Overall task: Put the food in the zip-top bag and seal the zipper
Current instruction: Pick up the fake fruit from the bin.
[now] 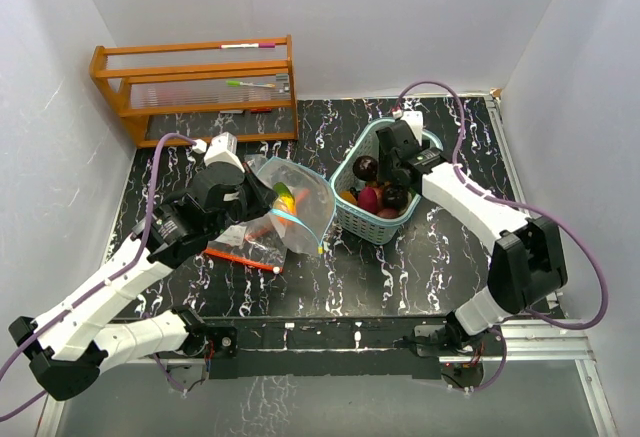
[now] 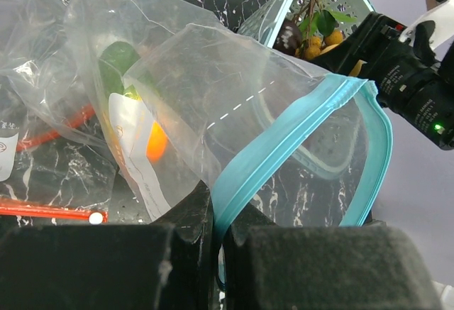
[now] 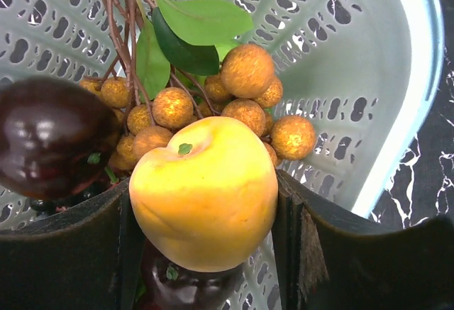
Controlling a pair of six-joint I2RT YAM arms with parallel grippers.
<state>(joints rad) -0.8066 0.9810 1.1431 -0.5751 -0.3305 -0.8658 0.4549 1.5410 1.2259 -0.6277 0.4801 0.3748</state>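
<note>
The clear zip-top bag point(image 1: 297, 215) with a teal zipper rim point(image 2: 284, 154) lies left of the teal basket point(image 1: 352, 223), its mouth held open. My left gripper point(image 2: 218, 214) is shut on the zipper rim. A green piece point(image 2: 117, 60) and an orange piece point(image 2: 157, 143) of food lie inside the bag. My right gripper point(image 3: 203, 211) is down in the basket point(image 3: 340, 62), shut on a yellow peach-like fruit point(image 3: 206, 189), with both fingers touching its sides. A dark red fruit point(image 3: 50, 136) and a cluster of brown nuts with leaves point(image 3: 245, 72) lie around it.
A wooden rack point(image 1: 195, 82) holding pens stands at the back left. Another clear bag point(image 2: 42, 111) with a red zipper rim lies on the black marbled table point(image 1: 400, 267) under the left arm. White walls close in the sides and back.
</note>
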